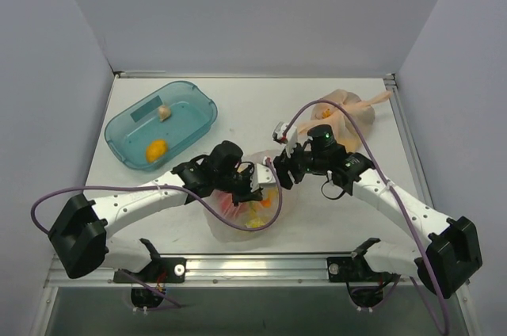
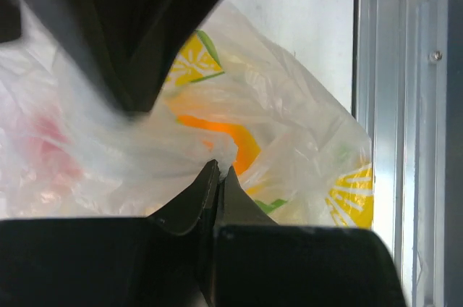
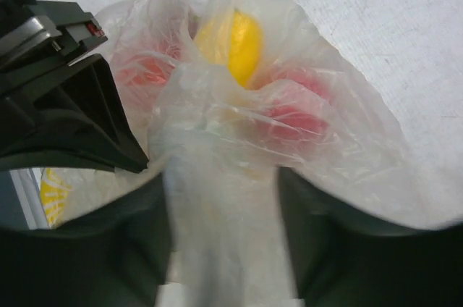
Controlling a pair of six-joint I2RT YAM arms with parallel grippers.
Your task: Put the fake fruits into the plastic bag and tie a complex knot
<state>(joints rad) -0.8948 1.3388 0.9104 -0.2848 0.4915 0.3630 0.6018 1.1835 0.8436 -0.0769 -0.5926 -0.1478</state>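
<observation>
Seen from above, both arms meet over the crinkled clear plastic bag (image 1: 238, 229), which sits on the white surface (image 1: 317, 221) near its front rail with the glossy fake fruits (image 1: 255, 221) inside. Bare room lies on either side. A teal tray (image 1: 202, 98) stands well apart at rear left and a peach-orange bag (image 1: 352, 110) at rear right. At the left wrist, the left pincer (image 2: 219, 173) is pressed together on a pleat of thin film, with an orange fruit (image 2: 235, 140) and yellow slices (image 2: 354, 195) showing behind and an aluminium rail (image 2: 391, 104) nearby. At the right wrist, the right pincer (image 3: 224, 238) is open around the gathered bag neck, with a yellow fruit (image 3: 235, 43) and red ones (image 3: 296, 115) bulging beyond.
</observation>
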